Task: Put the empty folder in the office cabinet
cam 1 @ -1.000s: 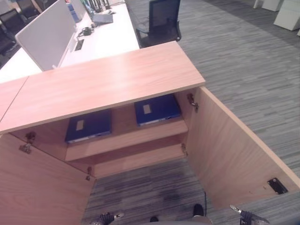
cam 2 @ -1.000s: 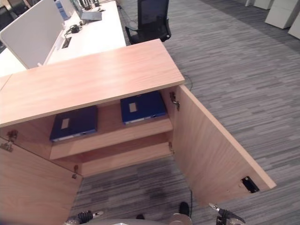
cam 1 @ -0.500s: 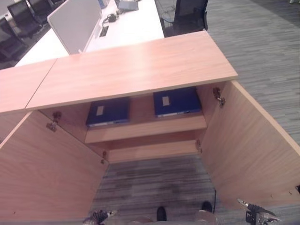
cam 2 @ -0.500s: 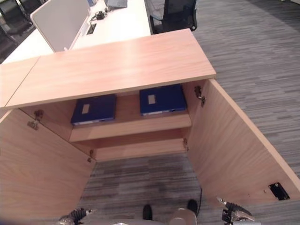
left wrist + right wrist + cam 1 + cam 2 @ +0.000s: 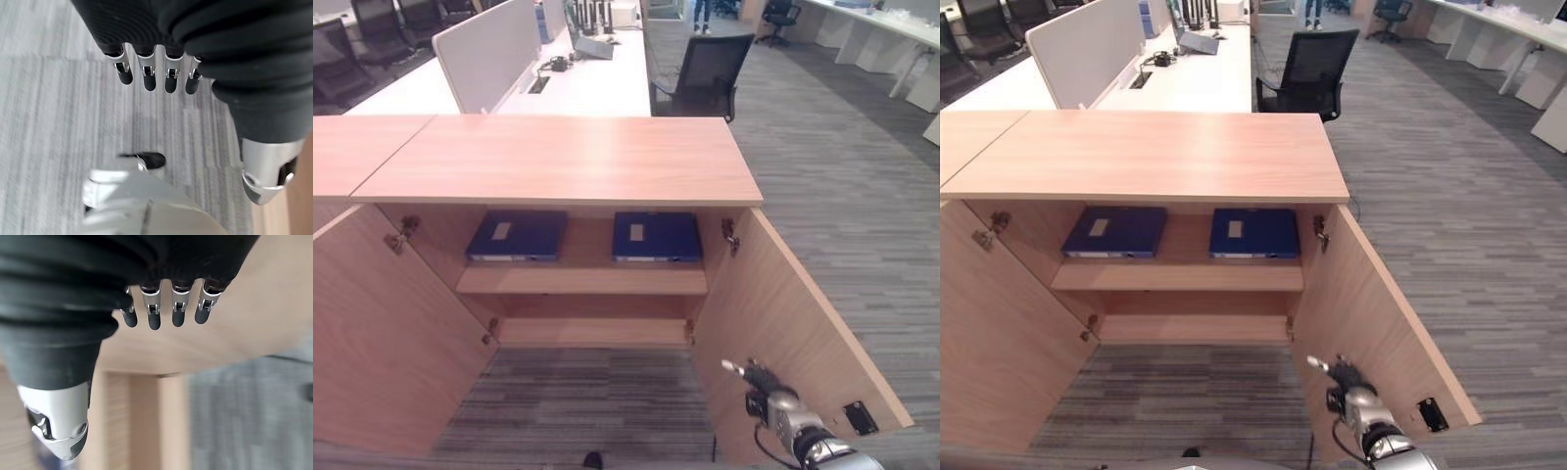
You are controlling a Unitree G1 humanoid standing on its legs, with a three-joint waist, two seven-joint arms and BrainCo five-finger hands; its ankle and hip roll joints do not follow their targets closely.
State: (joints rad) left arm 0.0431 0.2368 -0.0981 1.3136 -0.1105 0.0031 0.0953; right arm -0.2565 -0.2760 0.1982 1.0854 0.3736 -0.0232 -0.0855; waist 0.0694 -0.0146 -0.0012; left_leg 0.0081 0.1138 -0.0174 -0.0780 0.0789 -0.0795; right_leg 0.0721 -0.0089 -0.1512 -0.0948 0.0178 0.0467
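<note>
Two blue folders lie flat on the upper shelf of the open wooden cabinet, one on the left and one on the right. Both cabinet doors stand wide open. My right hand hangs low beside the inner face of the right door; its fingers are straight and hold nothing. In the left wrist view my left hand points down at the grey carpet, fingers relaxed and empty.
The left door swings out on the other side. The lower shelf is bare. Grey striped carpet lies in front. Behind the cabinet are a white desk with a divider and a black office chair.
The whole picture has shifted as the camera moved to face the cabinet squarely. My right hand has risen from the bottom edge to beside the right door. The folders have stayed put.
</note>
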